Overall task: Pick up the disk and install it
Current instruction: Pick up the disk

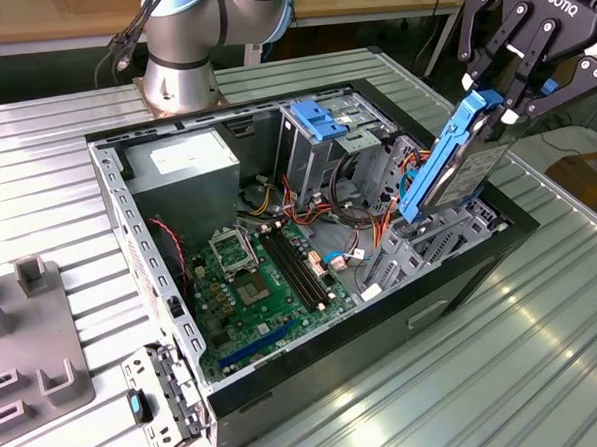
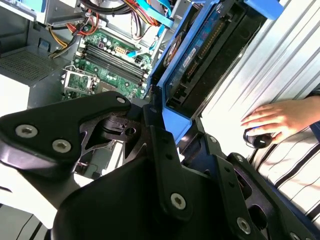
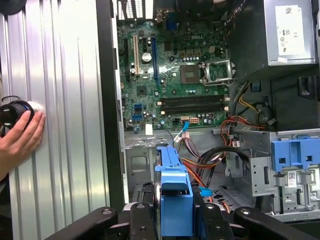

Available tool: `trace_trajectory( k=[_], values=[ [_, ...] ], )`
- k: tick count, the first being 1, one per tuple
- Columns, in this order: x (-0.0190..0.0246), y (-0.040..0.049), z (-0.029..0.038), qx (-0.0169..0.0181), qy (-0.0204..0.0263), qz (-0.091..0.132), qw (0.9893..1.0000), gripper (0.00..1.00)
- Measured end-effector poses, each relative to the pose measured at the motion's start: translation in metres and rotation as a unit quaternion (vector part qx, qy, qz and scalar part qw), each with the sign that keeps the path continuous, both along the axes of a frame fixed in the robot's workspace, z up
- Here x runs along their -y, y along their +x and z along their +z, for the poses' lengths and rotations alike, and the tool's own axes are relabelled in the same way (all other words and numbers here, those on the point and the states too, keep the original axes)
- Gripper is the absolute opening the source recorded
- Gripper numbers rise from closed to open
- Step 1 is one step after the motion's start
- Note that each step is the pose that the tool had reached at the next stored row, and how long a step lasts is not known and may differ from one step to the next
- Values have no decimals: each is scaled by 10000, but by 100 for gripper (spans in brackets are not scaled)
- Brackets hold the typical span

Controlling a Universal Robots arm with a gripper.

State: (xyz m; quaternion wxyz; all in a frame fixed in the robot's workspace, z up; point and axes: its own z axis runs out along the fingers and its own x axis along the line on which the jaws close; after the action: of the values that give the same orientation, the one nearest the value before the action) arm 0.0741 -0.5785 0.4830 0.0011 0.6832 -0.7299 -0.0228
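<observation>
The arm reaches down at the exterior view's right, its black jaws clamped on the upper end of the disk. The disk hangs tilted, its lower end at the drive-bay corner of the open computer case on the counter. A person's hand lies on the counter nearby.

I'm seeing silver-grey arm, pale-blue joint caps | black cables beside its base | matte-black gripper, white lettering | silver screws on its linkage plates
</observation>
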Motion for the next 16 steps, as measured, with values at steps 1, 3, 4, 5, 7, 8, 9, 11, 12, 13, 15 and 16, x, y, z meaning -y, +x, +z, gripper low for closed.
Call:
trace_trajectory(
  k=[1, 3, 4, 5, 7, 8, 9, 11, 12, 13, 15, 16],
  values=[
    [0, 0, 0, 0, 0, 0, 10000, 37],
    [0, 2, -1, 0, 1, 1, 10000, 37],
    [0, 3, -1, 0, 1, 1, 10000, 37],
    [0, 3, 0, 0, 0, 1, 10000, 37],
    [0, 4, -2, 0, 0, 1, 10000, 37],
    [0, 5, -15, 0, 1, 1, 10000, 37],
    [0, 5, -23, 0, 1, 1, 10000, 37],
    [0, 5, -28, 0, 0, 1, 10000, 37],
    [0, 5, -32, 0, 1, 1, 10000, 37],
    [0, 5, -50, 0, 1, 1, 10000, 37],
    [0, 5, -65, 0, 1, 1, 10000, 37],
    [0, 5, -91, 0, 0, 1, 10000, 37]
  ],
)
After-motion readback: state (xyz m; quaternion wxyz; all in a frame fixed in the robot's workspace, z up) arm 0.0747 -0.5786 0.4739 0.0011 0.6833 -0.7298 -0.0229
